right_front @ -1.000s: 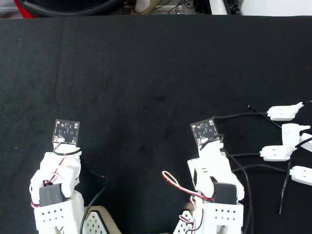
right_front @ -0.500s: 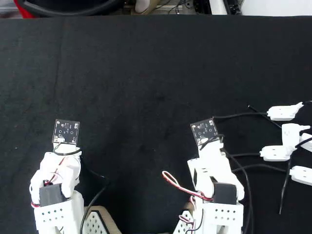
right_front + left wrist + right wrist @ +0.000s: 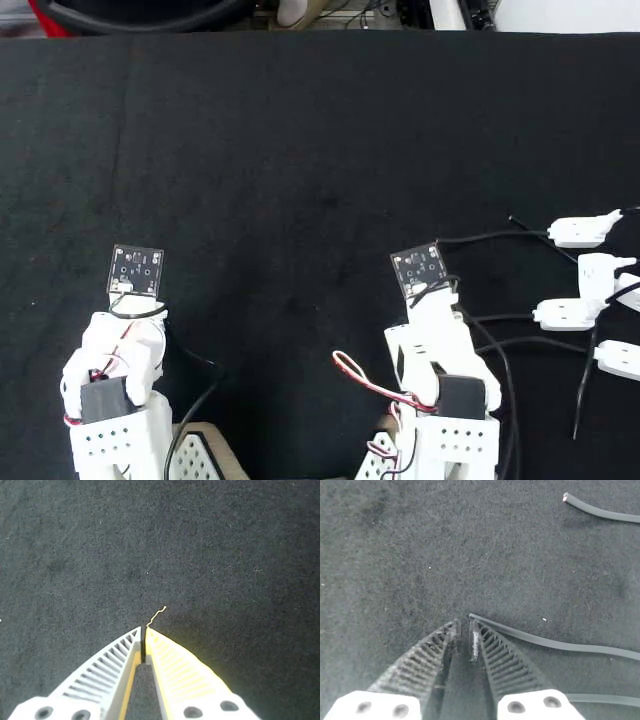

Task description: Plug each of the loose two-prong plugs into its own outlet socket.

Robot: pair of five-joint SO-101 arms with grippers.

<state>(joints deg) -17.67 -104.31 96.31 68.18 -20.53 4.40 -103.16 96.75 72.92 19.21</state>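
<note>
Several white plug and socket pieces on black cords lie at the table's right edge: one [image 3: 580,232] farthest back, one [image 3: 598,272] behind another [image 3: 565,314], one [image 3: 620,358] nearest. The right arm [image 3: 440,370] sits folded at the front, left of them and apart. In its wrist view my right gripper [image 3: 464,626] is shut, with nothing between the fingers; the cut end of a black cord [image 3: 545,641] lies on the cloth right by the tips. The left arm [image 3: 115,365] sits folded at the front left. My left gripper [image 3: 145,631] is shut over bare cloth.
Black cloth [image 3: 320,150] covers the whole table. Black cords [image 3: 490,320] trail from the white pieces toward the right arm's base. Another cord end [image 3: 600,512] lies farther out in the right wrist view. A small pale thread [image 3: 157,615] lies by the left fingertips.
</note>
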